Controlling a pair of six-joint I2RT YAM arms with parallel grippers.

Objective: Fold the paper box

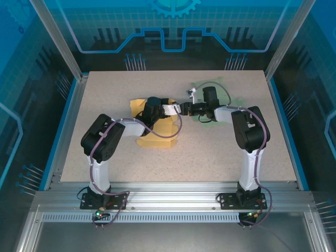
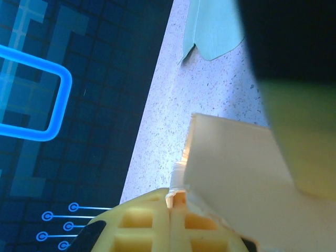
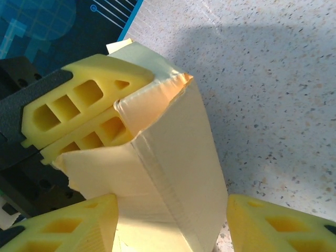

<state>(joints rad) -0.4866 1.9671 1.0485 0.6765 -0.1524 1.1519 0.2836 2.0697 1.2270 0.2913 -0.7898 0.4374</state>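
Pinching the paper box (image 3: 173, 157) wall, your left hand (image 3: 123, 105) grips tight; right hand (image 3: 170, 220) straddles it, parted. Green sheet (image 2: 212, 31) beyond, partly under its arm.

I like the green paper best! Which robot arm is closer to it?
Right. The right arm reaches across the green paper. The left arm is over the yellow paper box, off to the green paper's left.

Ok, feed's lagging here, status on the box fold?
Left gripper, jaws shut on paper box flap. Right gripper, jaws open astride its folded edge. Green sheet nearby, not blocking.
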